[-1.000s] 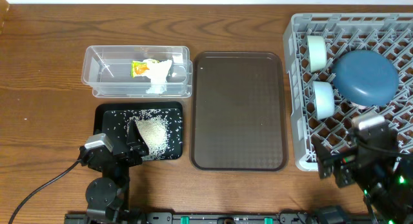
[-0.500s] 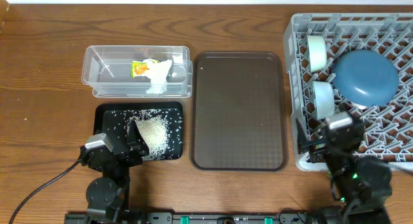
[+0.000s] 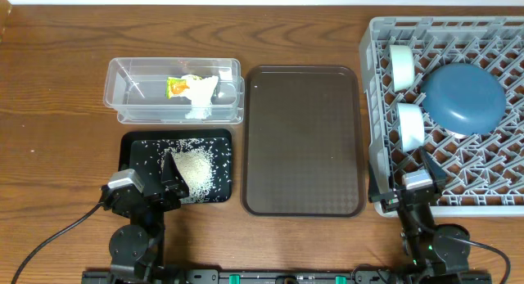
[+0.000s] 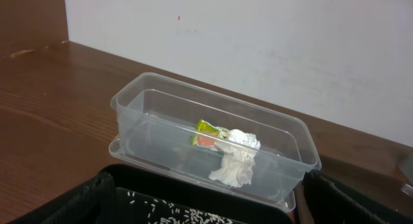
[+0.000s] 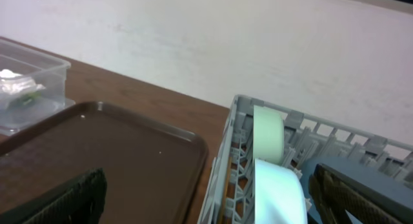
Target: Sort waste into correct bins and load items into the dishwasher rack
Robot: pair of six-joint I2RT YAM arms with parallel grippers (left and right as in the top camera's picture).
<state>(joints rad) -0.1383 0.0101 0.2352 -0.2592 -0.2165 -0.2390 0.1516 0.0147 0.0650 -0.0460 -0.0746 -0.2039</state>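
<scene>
Two bits of waste, a crumpled white tissue (image 4: 235, 162) & a small yellow-green-orange snack wrapper (image 4: 206, 130), lie touching inside the clear plastic rectangular tub (image 4: 193, 88). The loose white rice grains (image 3: 195, 168) are heaped & scattered on the shallow black rectangular tray (image 3: 135, 145) just in front of it. Over in the large square grey plastic dishwasher rack (image 3: 372, 112), the large dark blue bowl (image 3: 463, 98) sits mouth-down. The smaller mint-green bowl (image 5: 268, 130) & the white bowl (image 5: 277, 185) stand on edge beside it, along the rack's left side. No small cup shows in any view. The left gripper (image 3: 168, 179) hangs over the black tray's near end and the right gripper (image 3: 411, 184) sits at the rack's near-left corner. Both have fingers spread wide w/ nothing between them. The brown rectangular serving tray (image 3: 303, 141) between bins & rack carries nothing I can see. Judgement: sorting & loading look approx. done — this reads as the closing step. The next move prob. calls for a check for strays, e.g. rice off the tray or a missing cup, rather than a fresh grasp.
</scene>
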